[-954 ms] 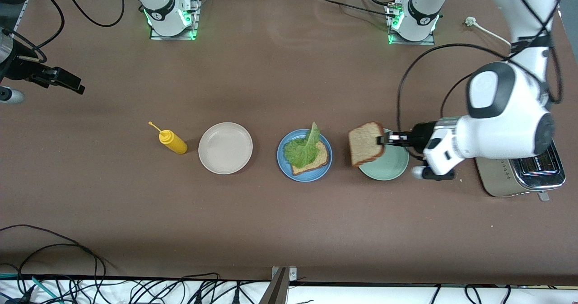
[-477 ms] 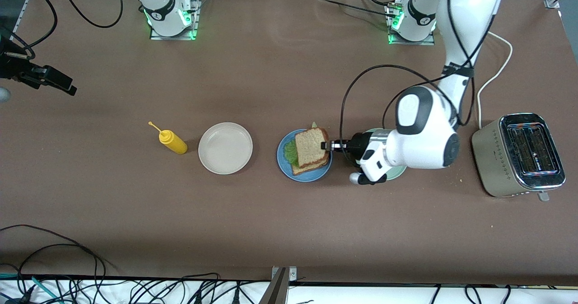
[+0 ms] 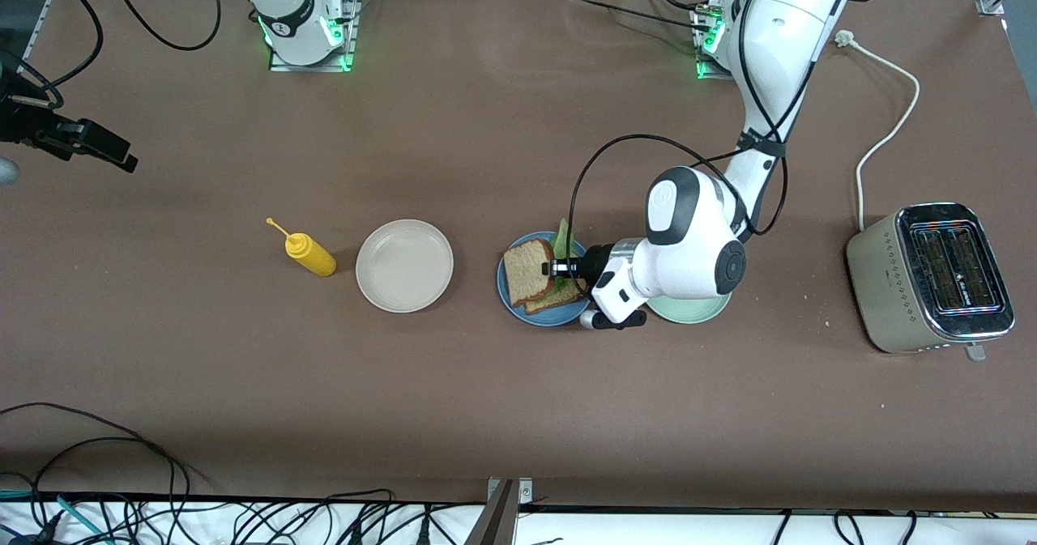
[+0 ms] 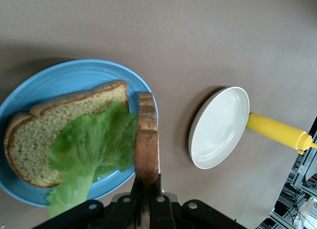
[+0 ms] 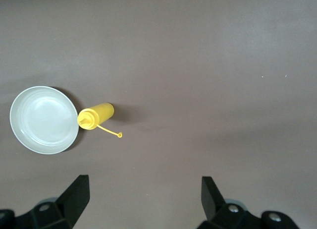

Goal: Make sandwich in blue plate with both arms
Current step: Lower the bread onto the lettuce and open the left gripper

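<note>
- Right gripper (image 5: 143, 199) waits, jaws wide and empty, over bare table at the right arm's end.
- Blue plate (image 3: 512, 304) holds bottom slice (image 4: 34, 140) and lettuce (image 4: 91, 147).
- Left gripper (image 3: 553, 268) clamps the top slice (image 3: 527, 272) on edge above the lettuce; it needs tipping flat.

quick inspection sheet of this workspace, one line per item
surface: brown table, small crumbs near the toaster
job's things: blue plate holds bottom slice and lettuce; top slice held over them, tilted on edge
clutter: cream plate, mustard bottle, mint plate
grippers: left gripper shut on top slice over the blue plate; right gripper open, waiting above the table's right-arm end
cables: toaster cord; loose wires at the table edge nearest the camera
surroundings: metal rails and equipment beyond the table's far edge
</note>
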`<state>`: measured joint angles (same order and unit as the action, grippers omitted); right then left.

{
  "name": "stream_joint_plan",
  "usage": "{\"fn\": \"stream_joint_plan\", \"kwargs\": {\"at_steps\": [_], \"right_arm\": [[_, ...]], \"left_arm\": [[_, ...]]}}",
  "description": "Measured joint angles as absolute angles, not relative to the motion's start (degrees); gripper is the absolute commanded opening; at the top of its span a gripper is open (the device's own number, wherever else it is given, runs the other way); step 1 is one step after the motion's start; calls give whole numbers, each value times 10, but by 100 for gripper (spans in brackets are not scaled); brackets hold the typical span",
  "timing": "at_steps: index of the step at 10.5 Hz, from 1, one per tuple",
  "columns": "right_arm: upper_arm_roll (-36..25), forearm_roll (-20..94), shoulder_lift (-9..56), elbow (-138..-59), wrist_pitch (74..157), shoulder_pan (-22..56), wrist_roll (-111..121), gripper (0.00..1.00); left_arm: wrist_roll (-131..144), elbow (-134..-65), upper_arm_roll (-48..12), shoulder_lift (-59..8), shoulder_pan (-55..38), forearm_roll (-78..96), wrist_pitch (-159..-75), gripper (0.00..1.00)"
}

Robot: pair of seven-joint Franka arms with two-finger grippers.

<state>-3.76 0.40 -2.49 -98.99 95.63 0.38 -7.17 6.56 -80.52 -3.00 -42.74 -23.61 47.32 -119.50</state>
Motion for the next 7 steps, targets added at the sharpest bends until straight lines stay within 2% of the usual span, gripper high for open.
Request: {"fn": "stream_joint_plan", "kwargs": {"at_steps": [1,2,4,7], "right_arm": [[-38,4,-25,-990,956,4,-72,100],[-37,4,-25,-989,956,4,-72,100],[-37,4,-25,-987,956,4,-72,100],[-37,4,-25,-986,956,4,-72,100]], "left_arm": [[66,-805,-29,-428,-236,473,-1195,25],[64,-805,-26,-428,-236,473,-1195,46],[23,-808,-15,-430,-230,473,-1194,100],[-89,-841,1,-438,-213,473,-1189,100]]}}
